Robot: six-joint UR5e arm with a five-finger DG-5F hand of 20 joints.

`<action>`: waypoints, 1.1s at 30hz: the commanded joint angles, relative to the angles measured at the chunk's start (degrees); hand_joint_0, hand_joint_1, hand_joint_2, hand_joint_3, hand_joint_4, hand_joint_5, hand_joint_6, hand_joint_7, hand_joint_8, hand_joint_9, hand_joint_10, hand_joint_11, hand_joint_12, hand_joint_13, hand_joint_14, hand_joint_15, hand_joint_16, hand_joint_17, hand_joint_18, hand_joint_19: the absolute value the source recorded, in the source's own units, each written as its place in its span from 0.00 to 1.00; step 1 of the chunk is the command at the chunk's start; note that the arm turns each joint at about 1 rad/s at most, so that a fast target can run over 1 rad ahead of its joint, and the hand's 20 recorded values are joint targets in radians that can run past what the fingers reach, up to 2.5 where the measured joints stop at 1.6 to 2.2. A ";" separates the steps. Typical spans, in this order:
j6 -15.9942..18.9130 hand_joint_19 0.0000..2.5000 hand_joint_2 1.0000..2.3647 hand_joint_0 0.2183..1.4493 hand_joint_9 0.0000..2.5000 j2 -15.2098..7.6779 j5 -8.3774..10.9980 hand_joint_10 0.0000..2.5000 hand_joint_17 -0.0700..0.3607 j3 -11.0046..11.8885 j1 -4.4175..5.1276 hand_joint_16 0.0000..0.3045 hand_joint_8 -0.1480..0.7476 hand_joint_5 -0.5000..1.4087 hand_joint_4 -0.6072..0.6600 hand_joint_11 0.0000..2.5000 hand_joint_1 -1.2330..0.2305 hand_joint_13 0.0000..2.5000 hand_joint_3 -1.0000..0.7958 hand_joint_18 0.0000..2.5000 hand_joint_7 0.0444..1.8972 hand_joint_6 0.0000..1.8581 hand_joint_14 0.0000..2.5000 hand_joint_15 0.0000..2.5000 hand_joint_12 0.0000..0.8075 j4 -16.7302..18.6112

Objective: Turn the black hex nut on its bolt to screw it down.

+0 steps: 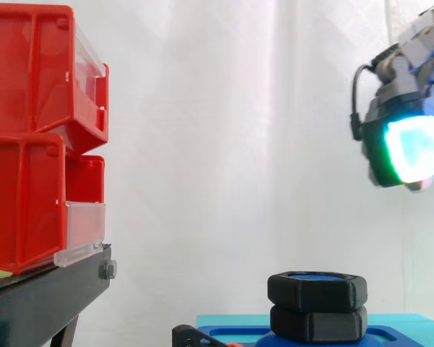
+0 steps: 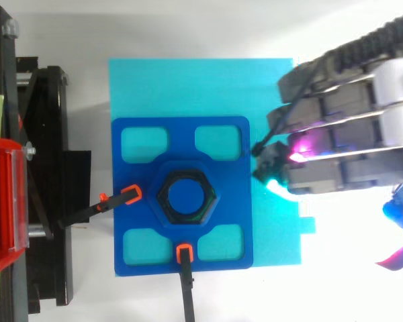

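1. The black hex nut (image 1: 317, 290) sits high on its blue bolt (image 2: 187, 196), centred on the blue fixture (image 2: 181, 134).
2. The robot hand (image 2: 336, 137) hovers well apart, fingers half curled, empty.
3. The nut looks rigid and light; pinch its opposite flats.

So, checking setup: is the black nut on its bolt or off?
On: the black hex nut rings the blue bolt, whose top shows through its hole.

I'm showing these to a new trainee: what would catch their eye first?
Most striking is the hand at the side view's upper right, its fingertip pad glowing cyan-green, half open and apart from the work. Lower down, the black hex nut sits on its blue bolt in a dark blue fixture, with red bins stacked at left.
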 commanded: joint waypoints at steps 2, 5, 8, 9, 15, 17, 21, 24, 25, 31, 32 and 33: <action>1.26 0.16 0.00 0.22 0.41 4.86 1.49 0.00 0.37 -7.59 0.01 0.13 0.50 0.21 0.72 0.16 0.49 0.35 0.28 0.31 0.59 0.28 0.00 0.10 0.40 3.01; 2.14 0.16 0.00 0.22 0.41 6.62 2.54 0.00 0.37 -9.96 0.10 0.13 0.50 0.21 0.73 0.16 0.49 0.35 0.28 0.31 0.60 0.27 0.00 0.10 0.40 3.71; 2.93 0.16 0.00 0.23 0.41 6.97 2.98 0.00 0.37 -10.49 0.01 0.13 0.50 0.21 0.72 0.16 0.49 0.35 0.28 0.31 0.59 0.27 0.00 0.10 0.40 3.54; 3.10 0.16 0.00 0.23 0.41 6.97 2.98 0.00 0.37 -10.49 -0.08 0.13 0.50 0.21 0.72 0.16 0.49 0.35 0.28 0.31 0.58 0.27 0.00 0.10 0.40 3.36; 7.15 0.16 0.00 0.23 0.40 6.97 3.07 0.00 0.37 -10.49 -0.17 0.13 0.50 0.20 0.72 0.15 0.48 0.35 0.28 0.31 0.52 0.27 0.00 0.10 0.40 2.13; 8.82 0.16 0.00 0.23 0.40 6.97 3.25 0.00 0.37 -10.49 -0.17 0.13 0.50 0.20 0.72 0.15 0.48 0.35 0.28 0.31 0.50 0.27 0.00 0.10 0.40 2.22; 15.23 0.15 0.00 0.24 0.41 6.89 5.09 0.00 0.38 -10.49 0.18 0.14 0.50 0.20 0.69 0.13 0.48 0.35 0.28 0.31 0.45 0.27 0.00 0.09 0.42 2.22; 20.42 0.16 0.00 0.24 0.40 6.89 6.23 0.00 0.38 -10.49 0.36 0.14 0.50 0.20 0.68 0.11 0.47 0.35 0.28 0.31 0.42 0.27 0.00 0.09 0.42 2.13; 23.76 0.16 0.00 0.24 0.40 6.89 6.76 0.00 0.38 -10.49 0.36 0.14 0.50 0.19 0.67 0.11 0.47 0.35 0.28 0.31 0.41 0.27 0.00 0.09 0.41 2.13; 42.83 0.16 0.00 0.24 0.39 6.89 10.36 0.00 0.38 -10.49 0.45 0.14 0.49 0.19 0.66 0.10 0.48 0.34 0.28 0.31 0.40 0.27 0.00 0.09 0.41 2.13; 42.83 0.16 0.00 0.24 0.39 6.89 10.36 0.00 0.38 -10.49 0.45 0.14 0.49 0.19 0.66 0.10 0.48 0.34 0.28 0.31 0.40 0.27 0.00 0.09 0.41 2.13; 44.50 0.16 0.00 0.24 0.39 6.89 10.72 0.00 0.38 -10.49 0.45 0.14 0.49 0.19 0.66 0.10 0.48 0.34 0.28 0.31 0.40 0.27 0.00 0.09 0.41 2.13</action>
